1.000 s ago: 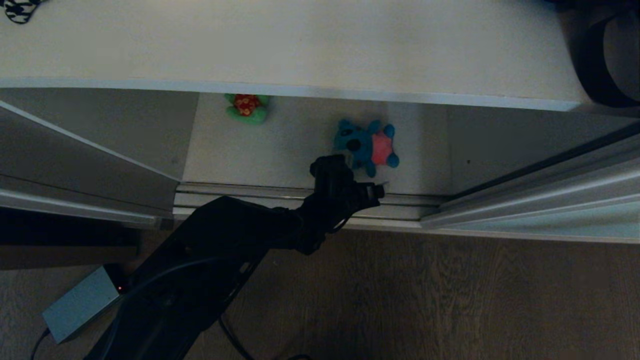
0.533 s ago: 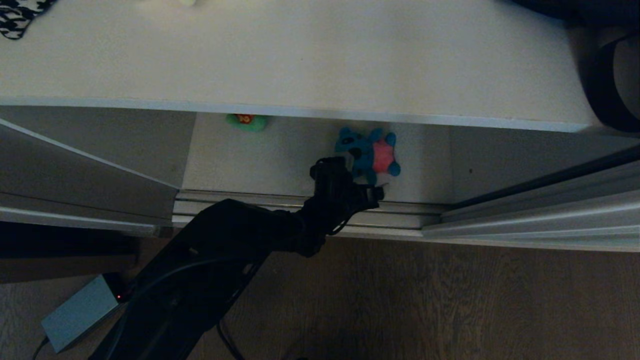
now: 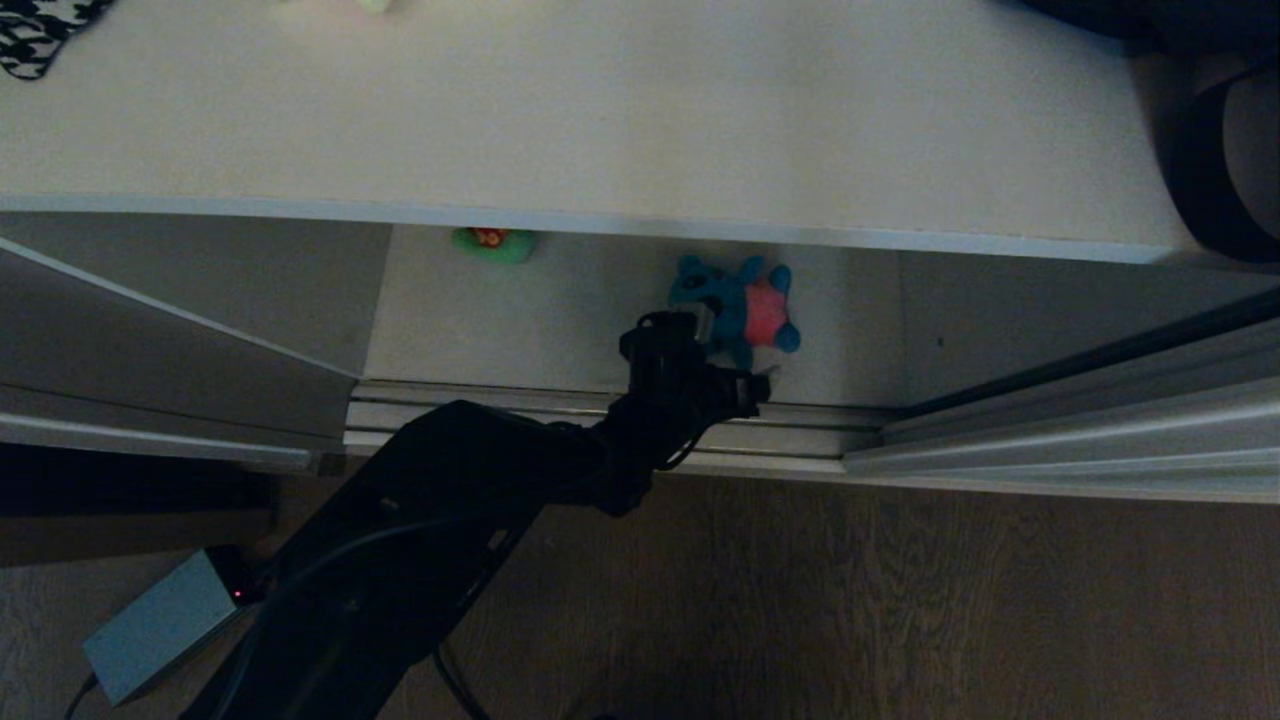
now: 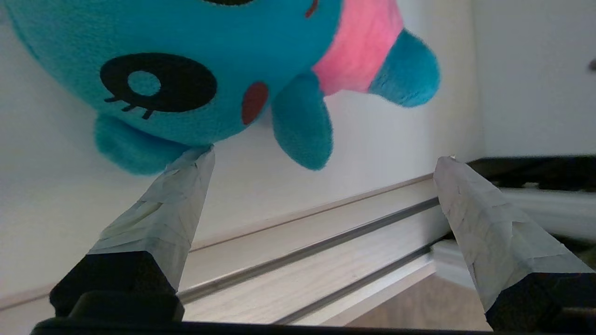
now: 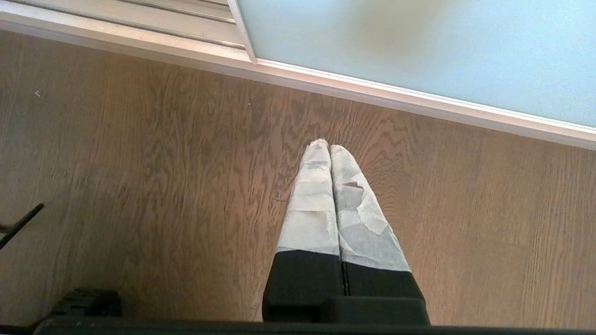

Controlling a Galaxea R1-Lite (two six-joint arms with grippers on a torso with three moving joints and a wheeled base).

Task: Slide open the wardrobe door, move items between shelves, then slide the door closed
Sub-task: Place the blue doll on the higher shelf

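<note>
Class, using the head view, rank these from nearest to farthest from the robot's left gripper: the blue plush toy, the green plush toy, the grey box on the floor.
1. Blue plush toy: on the lower shelf, right at the left gripper.
2. Green plush toy: further back on that shelf, to the left, half hidden under the upper shelf.
3. Grey box: on the floor, far left.

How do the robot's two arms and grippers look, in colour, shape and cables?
The left arm is black and bulky, with dark cables looping along it. The left gripper has two tapered fingers wrapped in pale grey tape over black bases. The right gripper has the same taped, wedge-shaped fingers on black bases.
</note>
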